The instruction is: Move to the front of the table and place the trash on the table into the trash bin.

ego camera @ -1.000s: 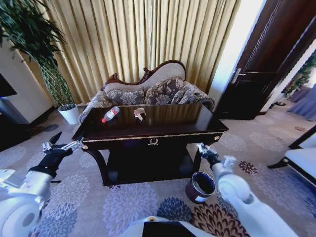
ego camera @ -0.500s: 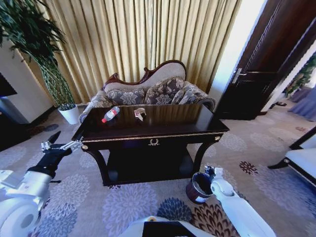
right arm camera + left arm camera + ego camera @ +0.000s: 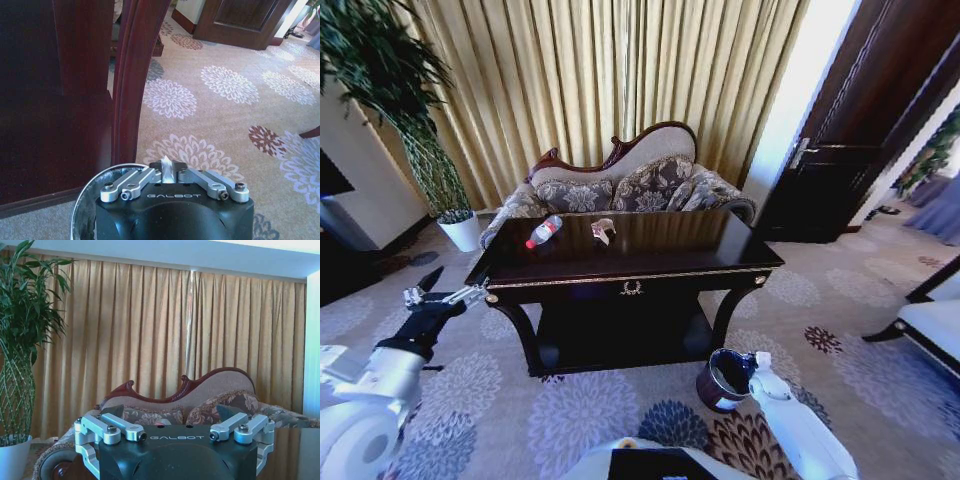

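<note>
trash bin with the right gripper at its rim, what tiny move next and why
Probably open the right gripper slightly more. The right gripper is starting to open at the bin's rim, a white scrap between its fingers, beside the table leg, while the bottle and wrapper lie up on top.

Far back hang pleated golden curtains (image 3: pixel 620 70), with an ornate patterned sofa (image 3: pixel 620 185) (dark carved wooden frame) before them. A tall green plant in a white pot (image 3: pixel 460 232) stands far left; a dark wooden door (image 3: pixel 850 150) right. Grey floral carpet (image 3: pixel 620 410) covers the floor.

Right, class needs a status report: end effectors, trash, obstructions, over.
Left end effector open beside table, left corner. Right end effector opening at bin rim. Bottle, wrapper on tabletop. Table leg close beside bin.
</note>
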